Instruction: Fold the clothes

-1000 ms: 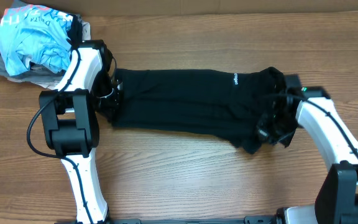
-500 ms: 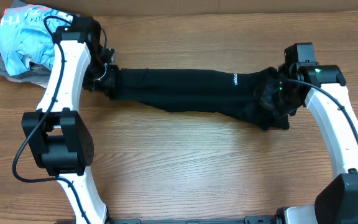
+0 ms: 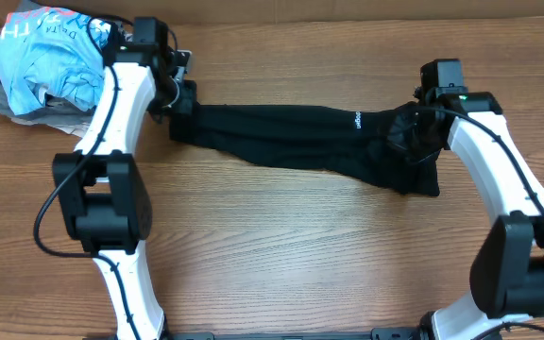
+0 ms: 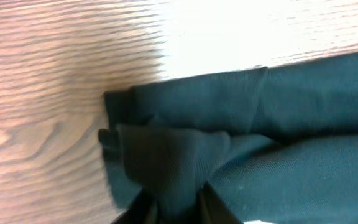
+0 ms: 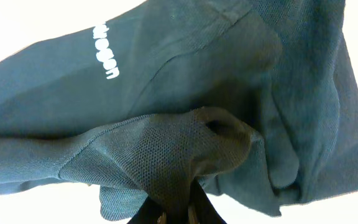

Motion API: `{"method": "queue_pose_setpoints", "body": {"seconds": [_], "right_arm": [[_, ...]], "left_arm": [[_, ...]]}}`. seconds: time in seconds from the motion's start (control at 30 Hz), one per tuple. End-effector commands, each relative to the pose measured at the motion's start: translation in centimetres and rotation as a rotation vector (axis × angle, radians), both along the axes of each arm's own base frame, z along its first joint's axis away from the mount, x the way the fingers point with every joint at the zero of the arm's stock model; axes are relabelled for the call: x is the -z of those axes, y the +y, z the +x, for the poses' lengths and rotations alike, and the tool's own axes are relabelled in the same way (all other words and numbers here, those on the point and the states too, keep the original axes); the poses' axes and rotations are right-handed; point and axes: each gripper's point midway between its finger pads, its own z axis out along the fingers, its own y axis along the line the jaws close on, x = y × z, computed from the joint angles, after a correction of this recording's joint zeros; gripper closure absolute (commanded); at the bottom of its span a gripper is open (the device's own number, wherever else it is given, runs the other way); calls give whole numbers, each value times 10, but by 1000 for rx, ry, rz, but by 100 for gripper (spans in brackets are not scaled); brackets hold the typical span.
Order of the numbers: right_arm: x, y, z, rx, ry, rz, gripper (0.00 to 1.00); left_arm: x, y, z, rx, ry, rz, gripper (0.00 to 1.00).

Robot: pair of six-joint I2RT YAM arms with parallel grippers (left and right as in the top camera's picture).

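The clothes (image 3: 291, 137), a black garment with small white lettering (image 3: 357, 120), lie stretched in a narrow band across the far half of the table. My left gripper (image 3: 179, 94) is at the garment's left end. In the left wrist view a bunched fold of the clothes (image 4: 278, 124) runs between the fingers of the left gripper (image 4: 176, 200), which is starting to open. My right gripper (image 3: 412, 132) holds the right end. In the right wrist view the right gripper (image 5: 176, 208) is shut on a gathered hump of the clothes (image 5: 166, 81), with the white lettering (image 5: 106, 53) above it.
A crumpled light blue printed shirt (image 3: 45, 57) lies at the far left corner on top of a grey garment (image 3: 3, 99), right next to the left arm. The wooden table (image 3: 281, 255) shows bare in front of the clothes.
Both grippers have moved toward the table's far side with the garment's ends. The garment is still stretched in a narrow band.
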Motion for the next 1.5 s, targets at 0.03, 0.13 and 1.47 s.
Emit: {"method": "queue_pose_setpoints", "body": {"seconds": [0.03,0.13,1.47], "right_arm": [[2,-11,22,24,-57,-49,89],[-1,-17,32,35,-97,-80,48],[-74,-25,20,27,-45,-77,21]], "left_arm": [[35,-12,6,14,27,-2,48],[40,-11,11,-18,21,-8,13],[79,25,-11,97,198,-172,96]]}}
